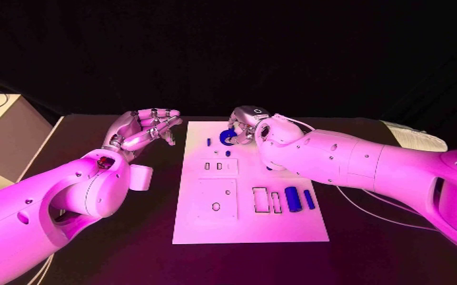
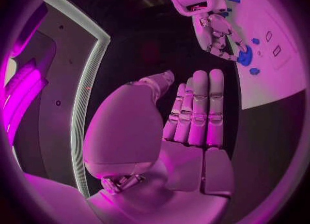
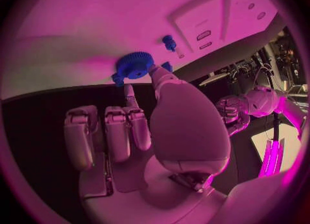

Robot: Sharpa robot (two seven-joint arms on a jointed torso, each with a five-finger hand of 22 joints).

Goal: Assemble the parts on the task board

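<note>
The right hand (image 1: pixel 249 126) is at the far end of the flat white task board (image 1: pixel 249 229), with its thumb and a finger at the rim of a small blue toothed gear (image 3: pixel 134 65); from the right wrist view the gear looks pinched between them, while the other fingers are curled in toward the palm, away from it. The gear sits low over the board's far end, just beside a short blue peg (image 3: pixel 169 42) that stands upright in the board. Whether the gear is already seated on something or hangs just above the surface cannot be told. The left hand (image 1: pixel 144 128) hovers over the black table (image 1: pixel 86 133) beside the board's left edge, fingers straight and pressed side by side, holding nothing. Nearer the robot, two blue bars (image 1: pixel 299 199) lie on the board next to rectangular slots. The step in hand appears to be setting the gear in its place; doing it well likely means keeping the gear level, lining its centre hole squarely over its post, and lowering straight down without tilting. A light grip at the rim should let the gear settle rather than jam.
</note>
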